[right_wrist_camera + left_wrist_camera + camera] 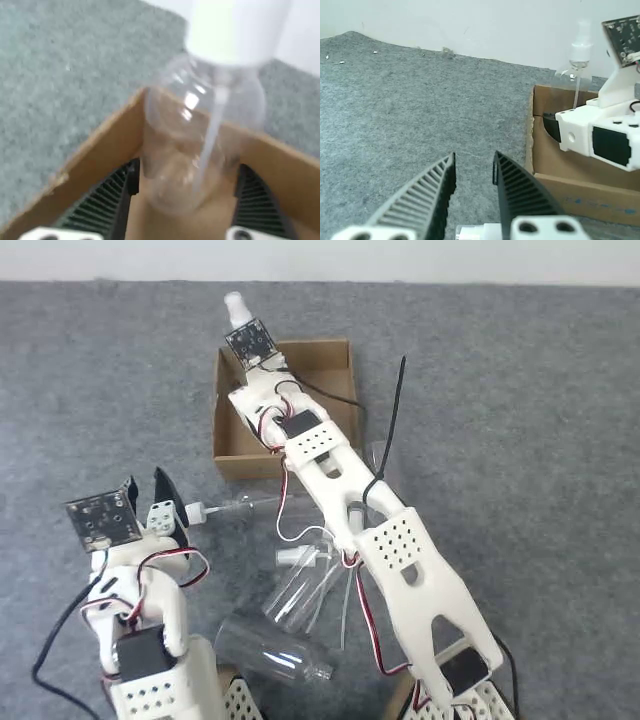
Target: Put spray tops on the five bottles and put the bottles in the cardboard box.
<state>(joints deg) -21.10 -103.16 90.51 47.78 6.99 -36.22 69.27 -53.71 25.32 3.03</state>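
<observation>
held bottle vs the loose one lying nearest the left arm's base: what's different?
Pose: the held bottle stands upright in the right gripper above a corner of the cardboard box. The loose bottle lies on its side on the carpet.
Top: the held bottle wears a white spray top. The loose bottle's neck looks bare.
Both are clear plastic.
</observation>
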